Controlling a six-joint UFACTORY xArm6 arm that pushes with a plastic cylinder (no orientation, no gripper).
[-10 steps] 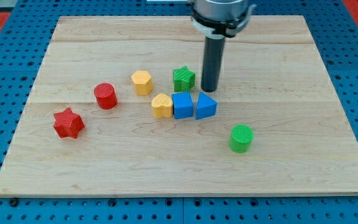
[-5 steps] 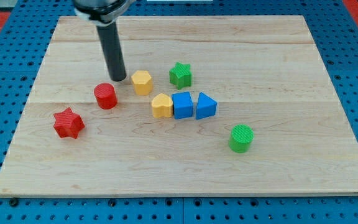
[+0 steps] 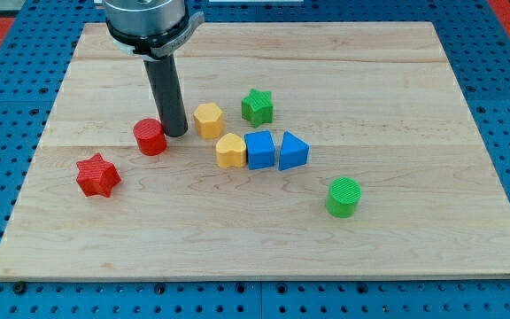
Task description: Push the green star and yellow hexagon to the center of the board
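The green star (image 3: 257, 105) lies a little above the board's middle. The yellow hexagon (image 3: 208, 119) lies to its left, slightly lower. My tip (image 3: 175, 133) rests on the board between the yellow hexagon and the red cylinder (image 3: 150, 136), close to both, just left of the hexagon. The rod rises up to the arm at the view's top left.
A yellow heart-like block (image 3: 230, 151), a blue cube (image 3: 260, 150) and a blue triangular block (image 3: 293, 151) stand in a touching row below the hexagon and star. A red star (image 3: 97, 175) lies at the left. A green cylinder (image 3: 344, 196) stands at the lower right.
My tip went from right of the green star to left of the yellow hexagon, then along the board to beside the red cylinder. The star shifted slightly left and up; the hexagon moved slightly right.
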